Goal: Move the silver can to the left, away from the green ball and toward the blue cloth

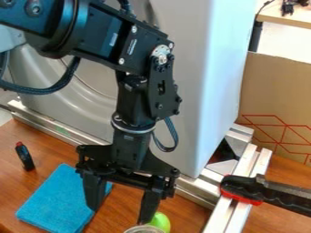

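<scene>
The black gripper (120,213) hangs over the wooden table in the lower middle of the view, its two fingers spread apart with nothing between them. Below its right finger, at the bottom edge, are a bright green round object (160,222) and the rim of a round metallic item (144,229), both partly cut off by the edge. Whether that finger touches either one I cannot tell. A folded blue cloth (59,200) lies flat to the left, partly behind the left finger. Farther left stands a small black object with a red top (25,157).
A large grey-white machine (209,68) rises behind the arm. Metal rails (61,133) run along its base, and another (234,214) extends toward the lower right. A black and red handled tool (267,191) crosses that rail. Cardboard (279,91) stands at the right.
</scene>
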Available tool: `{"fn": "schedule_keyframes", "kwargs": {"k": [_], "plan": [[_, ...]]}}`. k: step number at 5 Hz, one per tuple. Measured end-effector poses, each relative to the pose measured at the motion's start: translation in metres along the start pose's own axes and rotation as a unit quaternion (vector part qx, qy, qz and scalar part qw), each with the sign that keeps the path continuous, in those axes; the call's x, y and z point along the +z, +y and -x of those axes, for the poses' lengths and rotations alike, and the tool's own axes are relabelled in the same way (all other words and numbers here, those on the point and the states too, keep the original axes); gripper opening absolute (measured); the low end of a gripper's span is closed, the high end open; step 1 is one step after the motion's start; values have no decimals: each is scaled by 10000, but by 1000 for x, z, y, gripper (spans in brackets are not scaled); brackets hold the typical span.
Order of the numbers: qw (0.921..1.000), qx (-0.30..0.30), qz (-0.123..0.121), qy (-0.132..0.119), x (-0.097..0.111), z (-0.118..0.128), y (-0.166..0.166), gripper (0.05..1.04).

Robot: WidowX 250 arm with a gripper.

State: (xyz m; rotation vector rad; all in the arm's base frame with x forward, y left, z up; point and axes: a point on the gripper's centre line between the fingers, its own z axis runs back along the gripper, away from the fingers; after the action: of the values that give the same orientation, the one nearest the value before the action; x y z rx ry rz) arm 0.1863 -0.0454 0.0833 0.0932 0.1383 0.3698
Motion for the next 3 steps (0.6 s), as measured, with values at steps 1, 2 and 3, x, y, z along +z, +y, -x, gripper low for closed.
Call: {"fn": "schedule_keyframes", "kwargs": {"k": [1,2,3], "plan": [[10000,9,-49,67,-3,2,-1,998],[9993,-340,-153,-68,-7,22,-32,998],[9988,-415,-241,-121,-8,29,-47,998]]}}
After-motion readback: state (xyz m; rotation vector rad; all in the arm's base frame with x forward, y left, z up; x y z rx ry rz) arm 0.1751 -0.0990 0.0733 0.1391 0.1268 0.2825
